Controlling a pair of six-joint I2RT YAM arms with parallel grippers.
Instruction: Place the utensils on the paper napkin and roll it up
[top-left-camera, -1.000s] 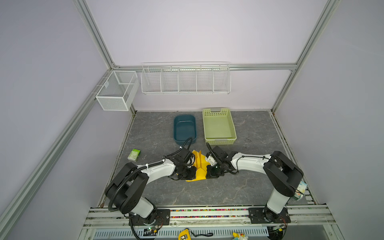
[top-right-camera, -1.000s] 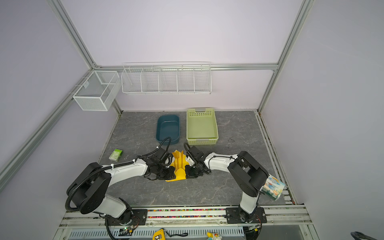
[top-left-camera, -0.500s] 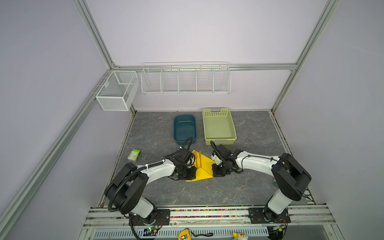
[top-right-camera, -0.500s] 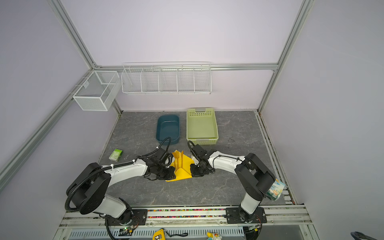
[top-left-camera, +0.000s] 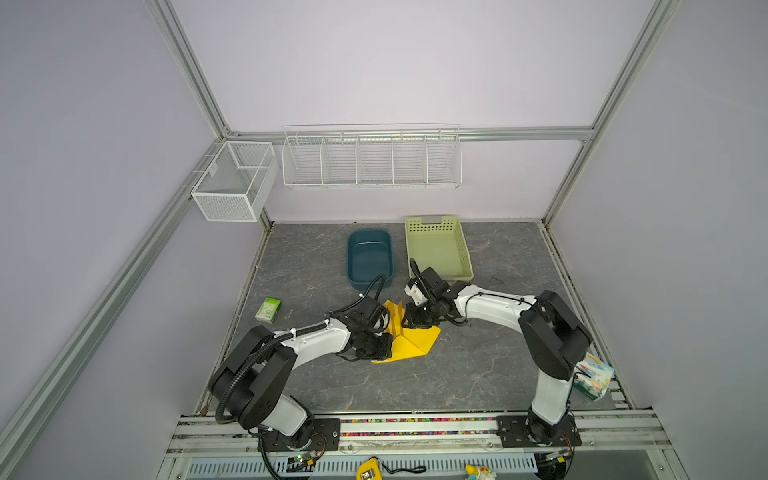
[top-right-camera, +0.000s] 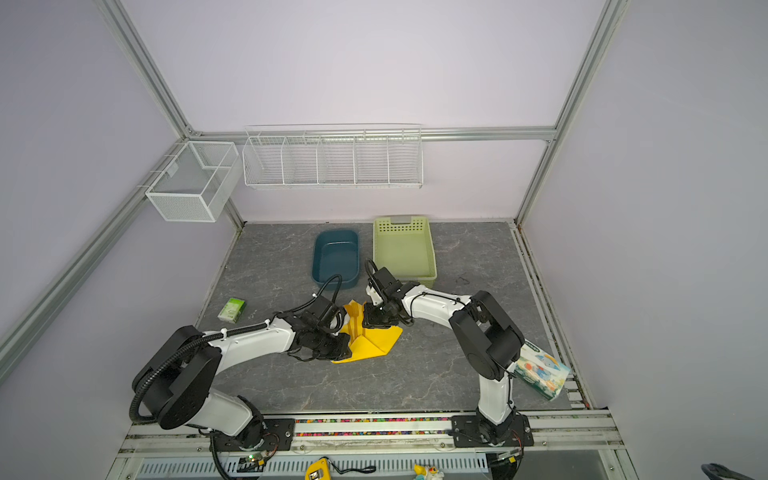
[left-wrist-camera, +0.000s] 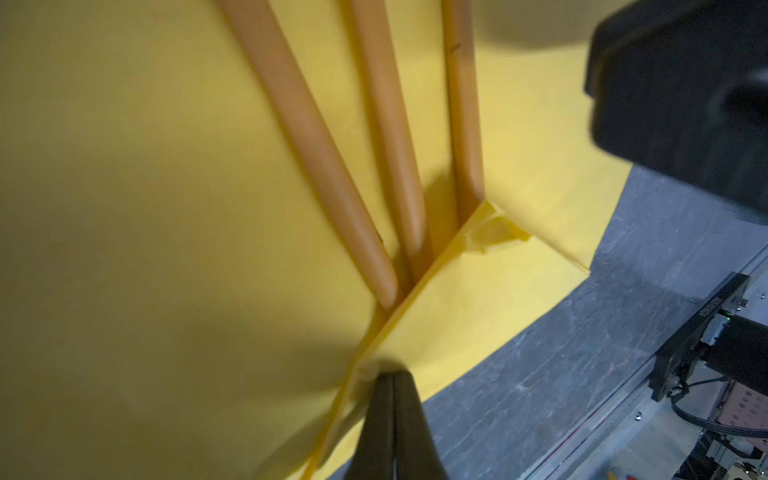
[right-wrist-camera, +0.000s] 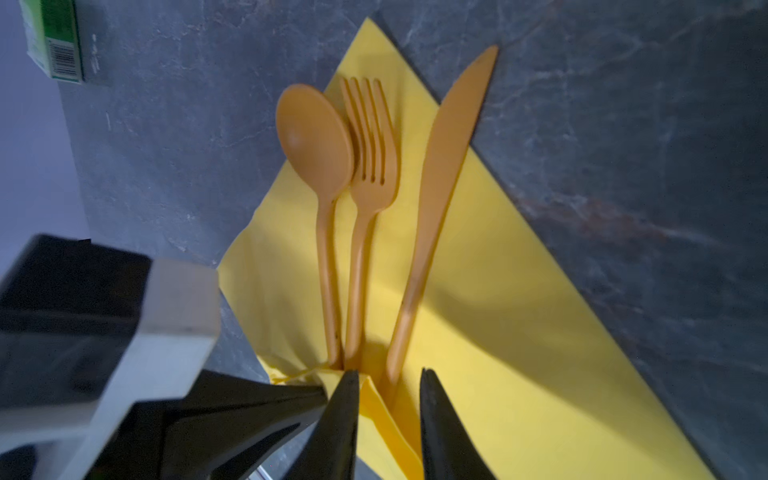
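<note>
Releasing the paper napkin (right-wrist-camera: 498, 332), my right gripper (right-wrist-camera: 386, 382) now has jaws apart. My left gripper (left-wrist-camera: 392, 399) stays clamped on the fold for rolling.

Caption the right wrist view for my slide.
Spoon, fork and knife on the yellow napkin; right gripper open at its fold.

Utensils (right-wrist-camera: 359, 270): handle ends hidden under napkin (right-wrist-camera: 519, 332) fold; heads cut off in left wrist view. Packet (right-wrist-camera: 54, 45) clipped by edge.
</note>
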